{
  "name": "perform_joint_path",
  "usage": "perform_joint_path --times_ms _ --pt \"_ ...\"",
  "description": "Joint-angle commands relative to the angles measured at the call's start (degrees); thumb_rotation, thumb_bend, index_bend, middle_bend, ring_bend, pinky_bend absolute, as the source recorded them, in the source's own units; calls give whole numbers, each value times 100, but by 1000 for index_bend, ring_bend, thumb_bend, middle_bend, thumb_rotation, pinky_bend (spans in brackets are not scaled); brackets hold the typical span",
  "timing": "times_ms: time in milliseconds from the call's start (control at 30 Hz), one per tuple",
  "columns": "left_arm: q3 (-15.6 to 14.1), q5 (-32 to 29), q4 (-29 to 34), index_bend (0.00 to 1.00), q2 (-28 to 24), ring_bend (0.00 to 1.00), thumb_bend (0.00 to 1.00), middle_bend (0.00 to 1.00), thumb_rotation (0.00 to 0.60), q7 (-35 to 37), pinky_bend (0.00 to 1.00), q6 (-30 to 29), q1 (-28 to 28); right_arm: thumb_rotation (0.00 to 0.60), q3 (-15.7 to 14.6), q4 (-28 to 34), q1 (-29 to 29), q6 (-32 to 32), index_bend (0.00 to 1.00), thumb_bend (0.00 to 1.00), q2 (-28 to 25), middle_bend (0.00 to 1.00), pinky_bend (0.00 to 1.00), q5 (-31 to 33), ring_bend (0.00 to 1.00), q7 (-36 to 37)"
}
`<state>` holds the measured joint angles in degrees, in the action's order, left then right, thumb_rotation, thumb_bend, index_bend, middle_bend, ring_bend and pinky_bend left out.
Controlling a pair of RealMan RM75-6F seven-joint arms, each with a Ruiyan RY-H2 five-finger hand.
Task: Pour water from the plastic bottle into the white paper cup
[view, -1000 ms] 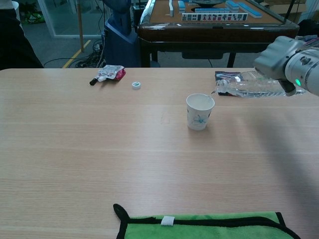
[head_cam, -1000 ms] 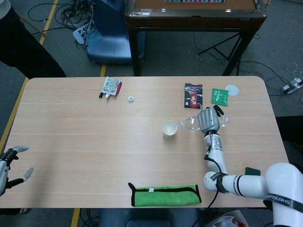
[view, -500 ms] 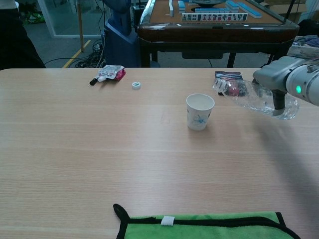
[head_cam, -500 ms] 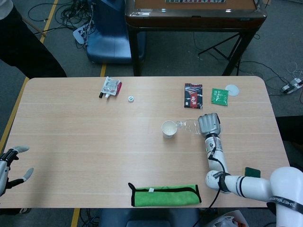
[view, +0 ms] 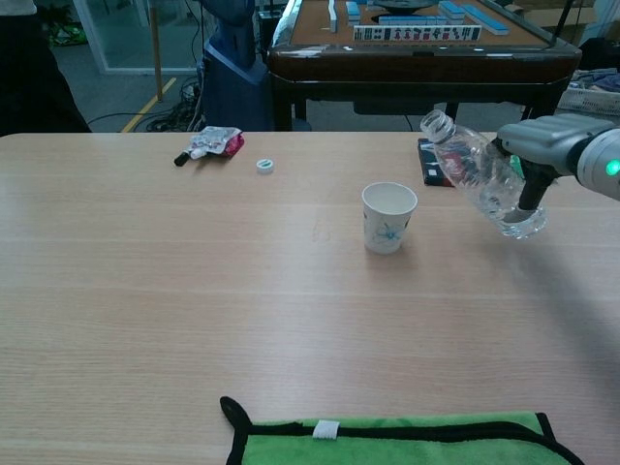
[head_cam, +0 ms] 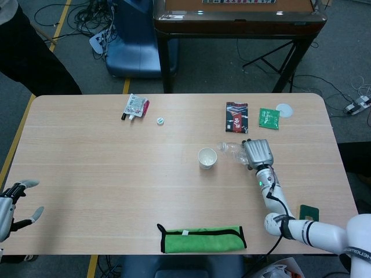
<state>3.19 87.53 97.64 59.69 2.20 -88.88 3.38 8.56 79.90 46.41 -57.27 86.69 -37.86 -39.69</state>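
The white paper cup [head_cam: 207, 157] [view: 388, 216] stands upright near the middle of the table. Just right of it my right hand [head_cam: 258, 152] [view: 539, 160] grips the clear plastic bottle [head_cam: 232, 150] [view: 480, 174], lifted off the table. The bottle is uncapped and tilted, its open neck pointing up and toward the cup, its base lower on the right. The neck is off to the cup's right, not over it. My left hand [head_cam: 14, 204] hangs open at the table's near left edge, holding nothing.
A small white bottle cap [head_cam: 160, 120] [view: 264, 166] and a snack pouch [head_cam: 135, 106] [view: 213, 142] lie at the back left. A dark packet [head_cam: 236, 116], a green packet [head_cam: 269, 117] and a white lid [head_cam: 284, 109] lie behind the bottle. A green cloth [head_cam: 202, 238] [view: 397, 438] lies along the near edge.
My right hand has swung the bottle from lying level with its mouth at the cup's rim to neck-up.
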Motion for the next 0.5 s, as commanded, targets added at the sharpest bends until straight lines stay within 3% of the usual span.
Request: perform_joint_path --times_ms 33,500 --pt "-3 -1 -8 300 10 415 213 293 600 -16 593 7 3 600 35 -273 -379 190 596 344 29 623 523 -852 504 1092" --pt "-12 -6 -42 300 46 415 213 293 600 -133 593 8 4 600 -57 -1107 -960 136 597 338 416 622 523 -2479 504 3544"
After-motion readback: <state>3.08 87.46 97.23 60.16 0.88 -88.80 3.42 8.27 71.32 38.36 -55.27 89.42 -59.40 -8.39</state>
